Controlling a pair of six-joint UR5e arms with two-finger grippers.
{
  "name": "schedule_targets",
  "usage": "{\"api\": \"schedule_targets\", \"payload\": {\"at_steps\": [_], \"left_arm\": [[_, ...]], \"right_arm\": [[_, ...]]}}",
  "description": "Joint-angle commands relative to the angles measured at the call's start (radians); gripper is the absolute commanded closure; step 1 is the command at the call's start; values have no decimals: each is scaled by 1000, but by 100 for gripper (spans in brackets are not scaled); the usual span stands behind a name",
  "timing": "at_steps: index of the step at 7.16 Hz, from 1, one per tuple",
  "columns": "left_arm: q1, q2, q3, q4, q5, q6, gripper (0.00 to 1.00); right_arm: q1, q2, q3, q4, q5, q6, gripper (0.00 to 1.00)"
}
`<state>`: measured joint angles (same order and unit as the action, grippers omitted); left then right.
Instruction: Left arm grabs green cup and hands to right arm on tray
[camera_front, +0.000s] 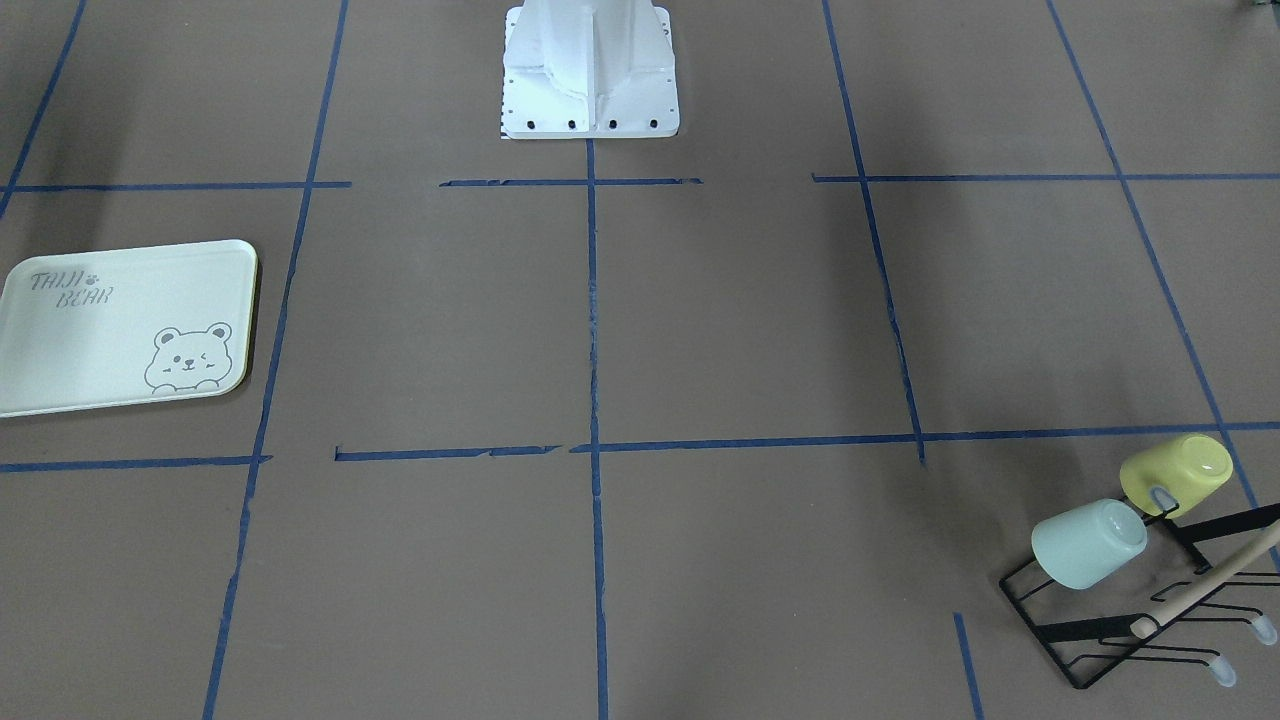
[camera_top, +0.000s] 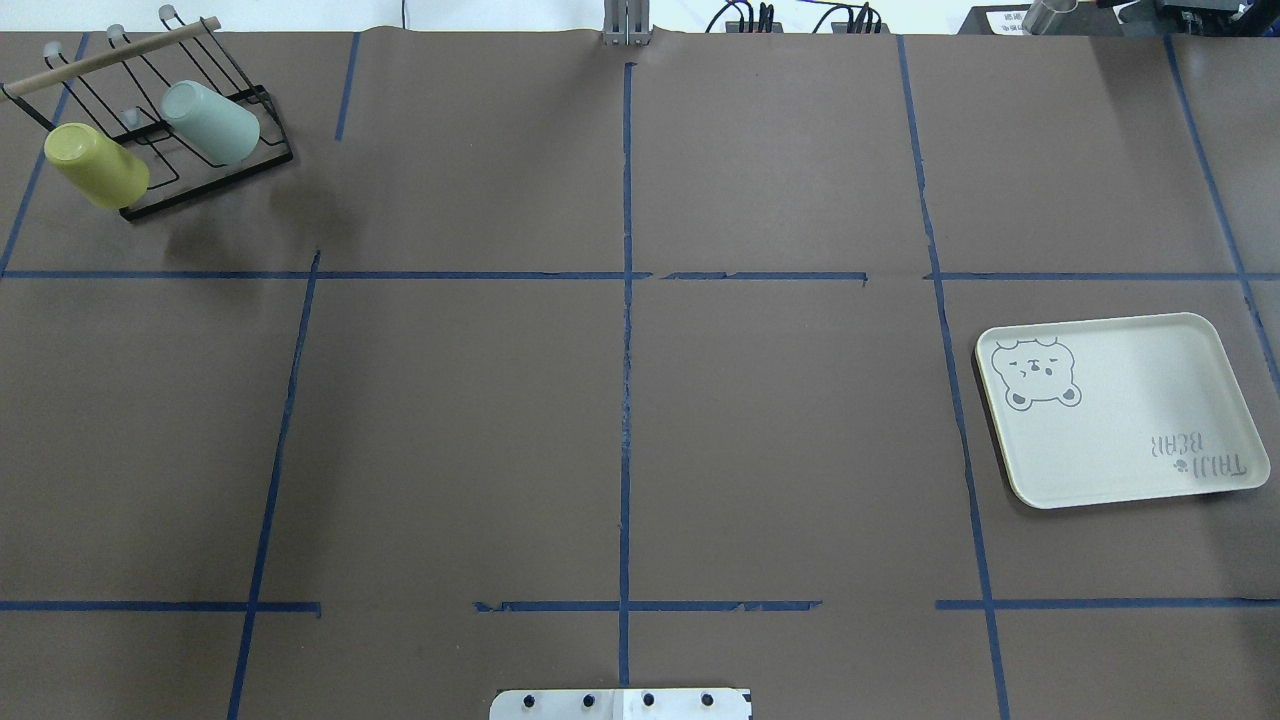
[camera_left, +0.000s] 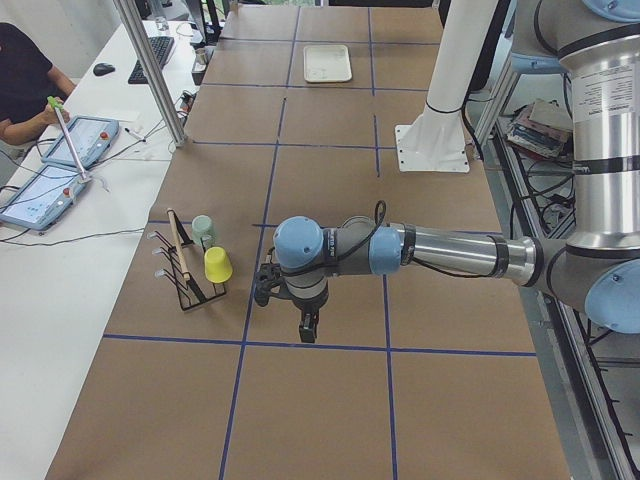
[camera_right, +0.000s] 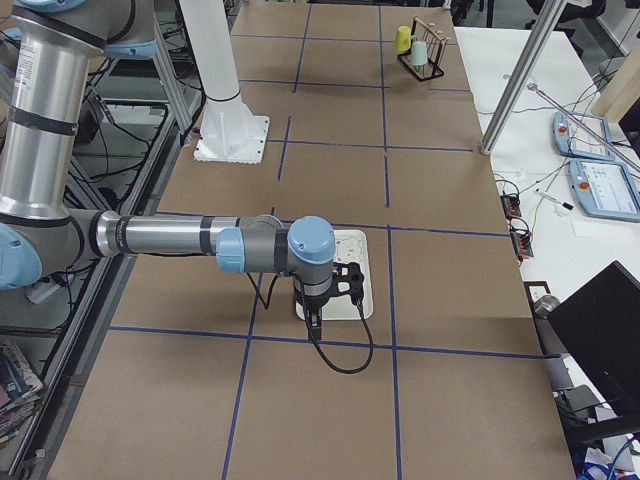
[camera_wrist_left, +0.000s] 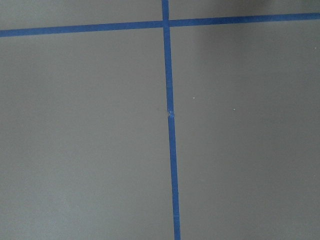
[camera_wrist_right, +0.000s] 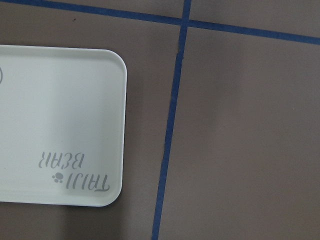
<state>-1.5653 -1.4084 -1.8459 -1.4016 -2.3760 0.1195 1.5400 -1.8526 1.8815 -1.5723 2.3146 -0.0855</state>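
1. Black left gripper (camera_left: 307, 320) hangs over the bare brown table (camera_top: 450, 420); whether its jaws are wide or narrow cannot be told.
2. Near it, ahead and to its left, the green cup (camera_top: 210, 122) sits upended on the wire rack (camera_top: 205, 190), tilted, with its closed bottom leaning away from the robot.
3. Well apart, the right gripper (camera_right: 316, 318) hovers at the tray (camera_top: 1120, 440); its opening cannot be told either.

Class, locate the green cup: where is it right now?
In the overhead view's far-left corner, the green cup sits tilted on the black wire rack, beside the yellow-green cup and far from the tray.
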Motion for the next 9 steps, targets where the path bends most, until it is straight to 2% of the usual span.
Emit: {"api": "schedule_targets", "payload": {"at_steps": [1,9], "left_arm": [[1,5,0,-51,9,8,0],[16,9,0,-53,1,-3,0]], "right_arm": [[0,-4,4,0,5,3,0],[0,-7,2,0,34,7,0]]}}
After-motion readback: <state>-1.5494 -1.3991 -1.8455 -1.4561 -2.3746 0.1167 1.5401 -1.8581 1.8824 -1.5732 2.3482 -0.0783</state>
